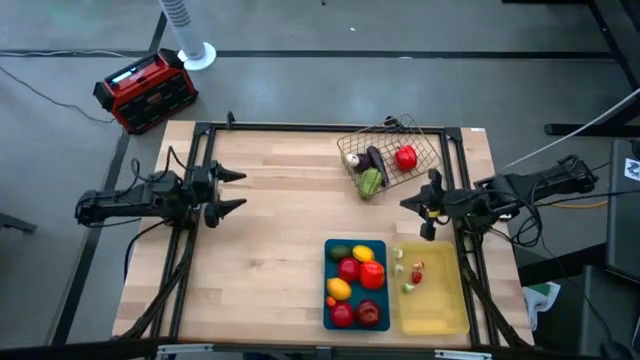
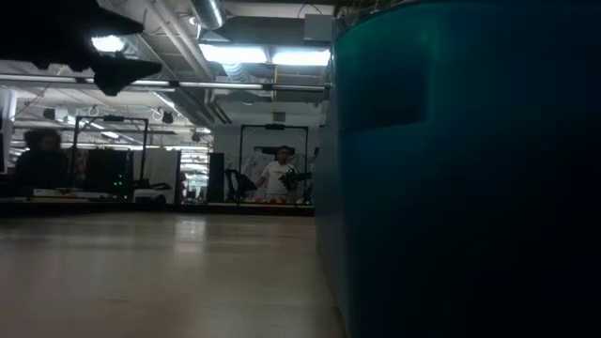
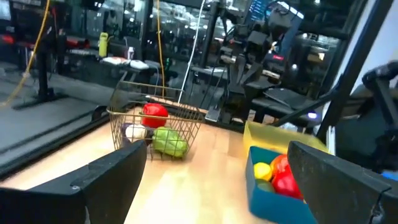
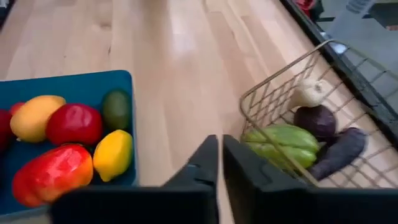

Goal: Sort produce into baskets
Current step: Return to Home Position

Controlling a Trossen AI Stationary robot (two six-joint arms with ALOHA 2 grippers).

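Sorting looks done to me: all the produce (image 1: 371, 276) lies in the wire basket (image 1: 425, 165), blue tray (image 1: 326, 290) or yellow tray (image 1: 440, 315), none loose. Left gripper (image 1: 232, 191) spread, empty; right gripper (image 1: 408, 204) pinched together, empty, beside the basket.

You had a pale wooden table top (image 1: 270, 220) before you: smooth planks with visible grain, and a soft sheen in the low view. The gold-coloured wire-mesh metal basket (image 1: 428, 148) looked thin and bright. The flat blue rectangular tray (image 4: 68, 83) and the pale yellow rectangular tray (image 1: 435, 305) looked like smooth plastic, the yellow one faintly translucent. The red, yellow and green produce (image 4: 53, 171) shone glossy.
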